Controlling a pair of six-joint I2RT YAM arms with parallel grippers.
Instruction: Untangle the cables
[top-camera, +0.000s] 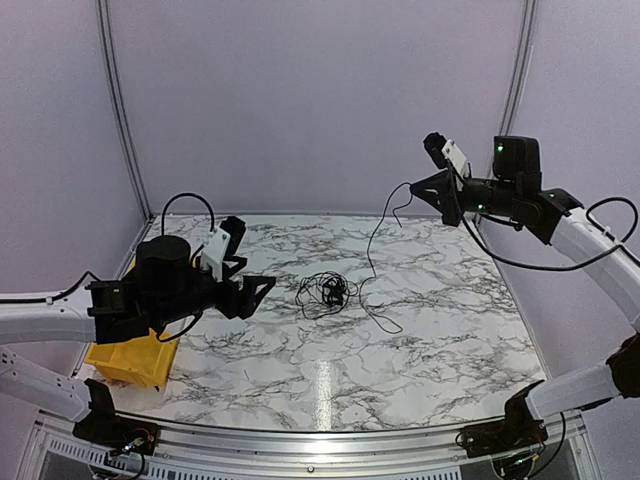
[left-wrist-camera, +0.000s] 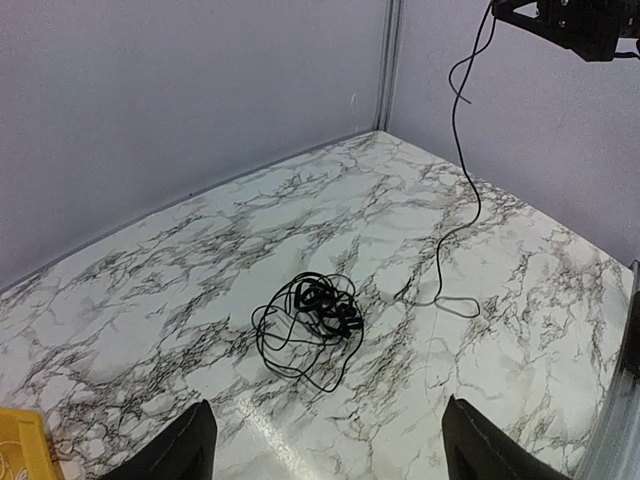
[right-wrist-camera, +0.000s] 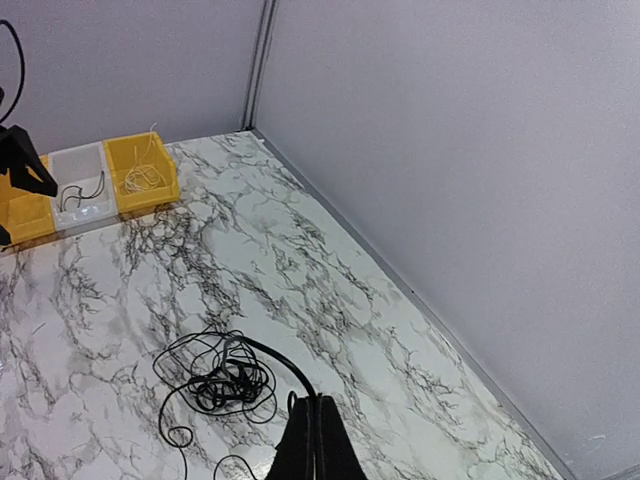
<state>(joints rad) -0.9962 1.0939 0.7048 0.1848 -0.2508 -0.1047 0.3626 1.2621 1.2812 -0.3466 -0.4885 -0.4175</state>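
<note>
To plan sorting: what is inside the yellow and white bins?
The far yellow bin holds a pale wire coil; the white bin holds a thin dark wire. The other yellow bin is partly covered by the left gripper, its contents unseen.

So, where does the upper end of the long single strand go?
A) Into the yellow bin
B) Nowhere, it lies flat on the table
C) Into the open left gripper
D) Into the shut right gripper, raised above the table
D: the strand hangs from the shut right gripper, which is held high, and its lower end rests on the table near the bunch of cables.
</note>
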